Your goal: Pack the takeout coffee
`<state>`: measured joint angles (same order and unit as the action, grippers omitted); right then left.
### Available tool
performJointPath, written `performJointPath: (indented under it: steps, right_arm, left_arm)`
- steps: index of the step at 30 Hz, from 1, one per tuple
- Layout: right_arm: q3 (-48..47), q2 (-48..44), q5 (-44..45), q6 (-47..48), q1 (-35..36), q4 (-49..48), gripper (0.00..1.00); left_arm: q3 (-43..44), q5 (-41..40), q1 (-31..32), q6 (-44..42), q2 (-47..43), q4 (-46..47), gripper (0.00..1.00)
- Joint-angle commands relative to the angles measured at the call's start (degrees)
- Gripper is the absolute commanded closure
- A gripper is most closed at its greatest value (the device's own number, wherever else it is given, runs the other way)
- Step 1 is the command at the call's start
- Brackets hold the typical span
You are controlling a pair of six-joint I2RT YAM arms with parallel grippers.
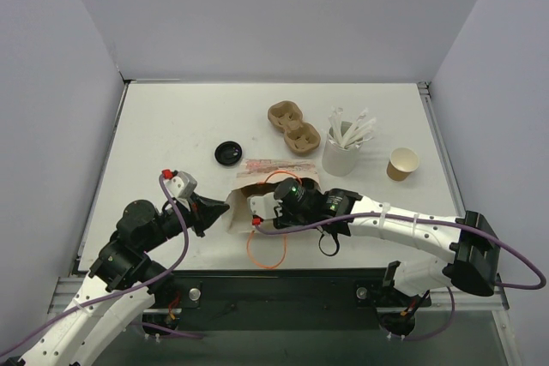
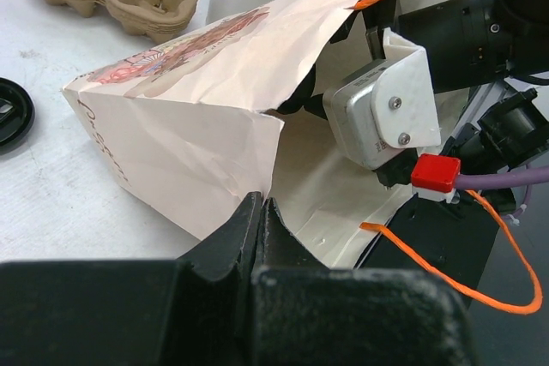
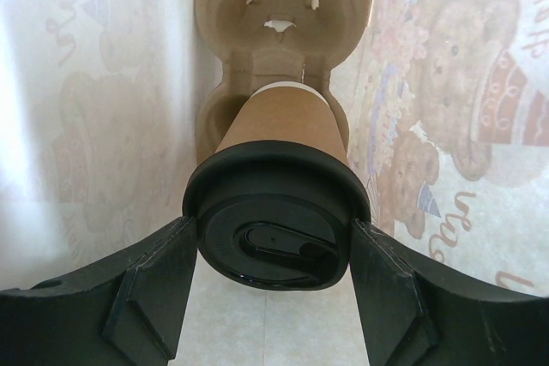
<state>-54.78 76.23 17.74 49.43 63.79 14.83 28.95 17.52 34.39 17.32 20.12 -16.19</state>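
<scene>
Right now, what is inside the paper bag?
The right tool grips a lidded kraft cup seated in a moulded cup carrier. The carrier hides the far end of the paper bag.

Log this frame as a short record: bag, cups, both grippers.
bag: paper bag, on its side
left gripper: pinching bag's mouth edge
right gripper: inside bag, closed on lidded kraft cup
cup base: in carrier inside bag
outside bag: open kraft cup, white cup of sticks, loose black lid, carrier stack
</scene>
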Motion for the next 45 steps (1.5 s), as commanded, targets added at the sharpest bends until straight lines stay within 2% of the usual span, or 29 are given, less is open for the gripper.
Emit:
performJointPath:
  steps: [1,22,36,41,45]
  right_arm:
    - [-2.5,-0.8,3.5,0.1,0.0,2.5,0.65]
    - [-2.3,1.0,9.2,1.5,0.1,6.4,0.67]
    - [-2.4,1.7,8.0,0.1,-0.2,6.6,0.67]
    - [-1.6,1.2,6.2,-0.7,-0.4,5.7,0.67]
    - [-0.2,0.4,5.6,-1.2,-0.8,4.2,0.68]
  left_arm:
    - [1.3,-0.6,-0.2,-1.0,-0.2,1.9,1.0]
    - [1.5,-1.2,-0.2,-1.8,0.9,2.2,1.0]
    - [3.0,-1.3,-0.2,-1.2,2.3,3.4,1.0]
    - [5.6,-4.7,-0.2,0.0,4.0,1.0,0.7]
    - [7.1,-5.4,-0.2,-0.4,6.0,-0.3,0.63]
